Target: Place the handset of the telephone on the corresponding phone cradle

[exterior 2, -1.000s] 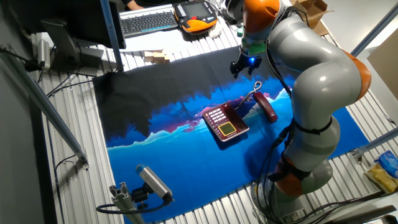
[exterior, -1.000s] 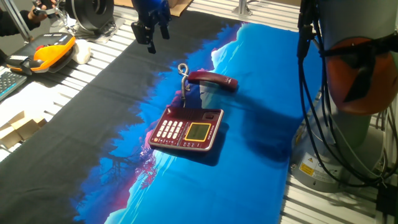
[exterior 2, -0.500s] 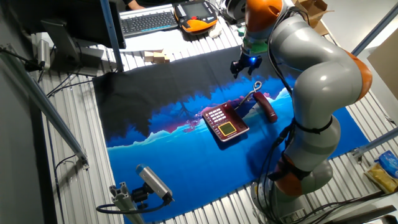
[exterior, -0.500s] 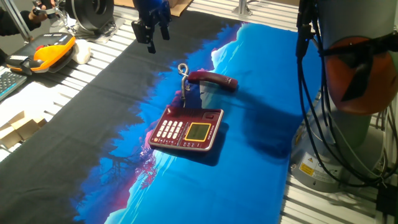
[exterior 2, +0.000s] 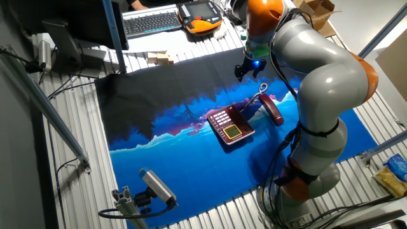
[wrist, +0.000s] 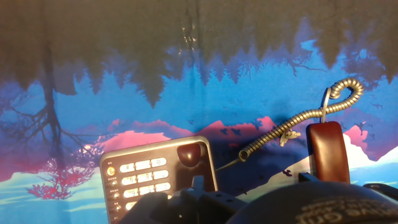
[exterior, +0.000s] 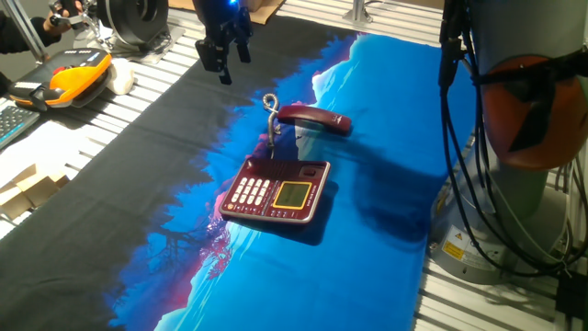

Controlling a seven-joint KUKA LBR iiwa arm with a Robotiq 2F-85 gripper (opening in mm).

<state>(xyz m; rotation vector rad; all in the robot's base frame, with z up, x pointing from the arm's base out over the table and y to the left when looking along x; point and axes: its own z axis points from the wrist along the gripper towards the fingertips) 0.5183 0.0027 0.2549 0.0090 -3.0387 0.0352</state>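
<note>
The dark red telephone (exterior: 276, 191) lies on the blue and black cloth, keypad and yellow-green display up; it also shows in the other fixed view (exterior 2: 230, 124) and the hand view (wrist: 158, 174). Its cradle (exterior: 292, 167) (wrist: 191, 155) is bare. The maroon handset (exterior: 314, 118) (exterior 2: 274, 109) (wrist: 328, 152) lies on the cloth just beyond the cradle side, apart from the base, joined by the pale curly cord (exterior: 271, 115) (wrist: 292, 127). My gripper (exterior: 225, 57) (exterior 2: 245, 71) hangs above the black part of the cloth, beyond the phone, fingers apart and empty.
An orange and black device (exterior: 78, 74) (exterior 2: 200, 14) and a keyboard (exterior 2: 152, 22) lie on the slatted table off the cloth. Small wooden blocks (exterior 2: 160, 58) sit by the cloth's edge. The arm's own base (exterior: 524, 138) stands at the blue side.
My gripper has shifted and turned very slightly above the black cloth. The phone, handset and cord have not moved.
</note>
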